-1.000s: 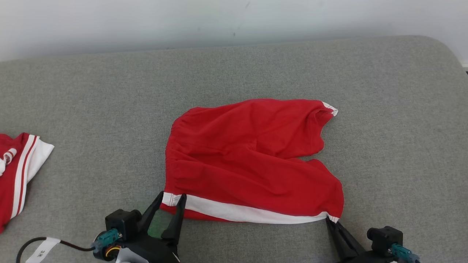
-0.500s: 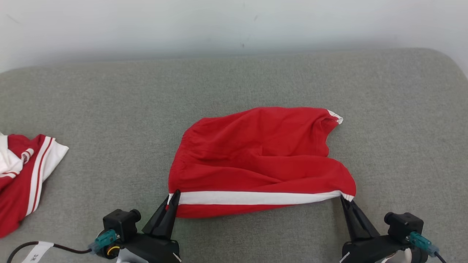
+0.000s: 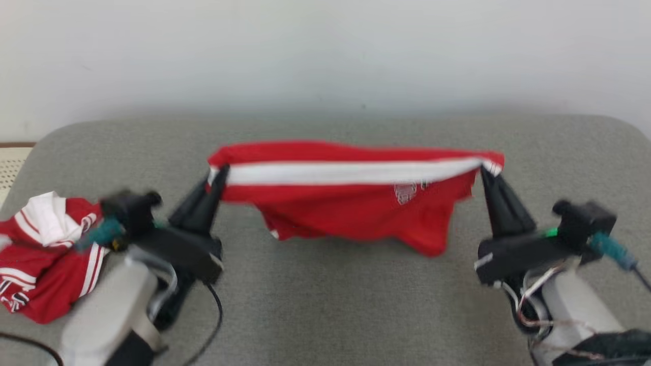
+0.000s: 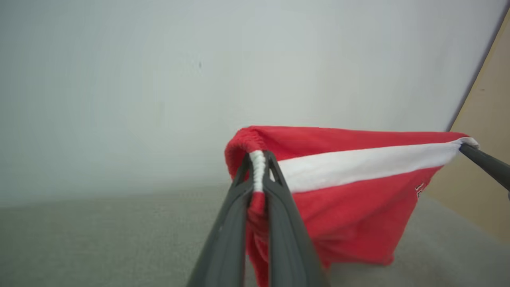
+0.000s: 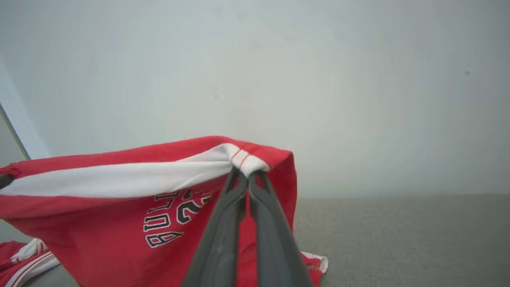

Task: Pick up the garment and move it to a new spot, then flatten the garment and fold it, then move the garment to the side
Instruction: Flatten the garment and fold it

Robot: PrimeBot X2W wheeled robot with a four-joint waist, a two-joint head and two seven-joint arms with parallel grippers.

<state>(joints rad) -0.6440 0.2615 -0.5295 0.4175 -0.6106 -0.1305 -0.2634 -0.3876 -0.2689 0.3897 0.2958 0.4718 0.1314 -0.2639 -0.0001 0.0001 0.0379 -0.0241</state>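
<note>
The garment [image 3: 351,203] is a pair of red shorts with a white side stripe, held stretched in the air above the grey cushion [image 3: 325,305]. My left gripper [image 3: 218,170] is shut on its left corner, and my right gripper [image 3: 485,170] is shut on its right corner. The rest of the shorts hangs down between them, its lowest folds near or touching the cushion. In the left wrist view the left gripper [image 4: 258,157] pinches the gathered waistband end of the garment [image 4: 350,191]. In the right wrist view the right gripper [image 5: 247,173] pinches the striped hem, and black lettering shows on the garment [image 5: 119,223].
A second red and white garment [image 3: 46,254] lies bunched at the cushion's left edge, beside my left arm. A pale wall [image 3: 325,51] rises behind the cushion. Bare grey cushion stretches in front of and to the right of the held shorts.
Both grippers have lifted the striped edge of the shorts off the cushion and raised it forward, so the shorts now hang between them. The head camera has tilted up too.
</note>
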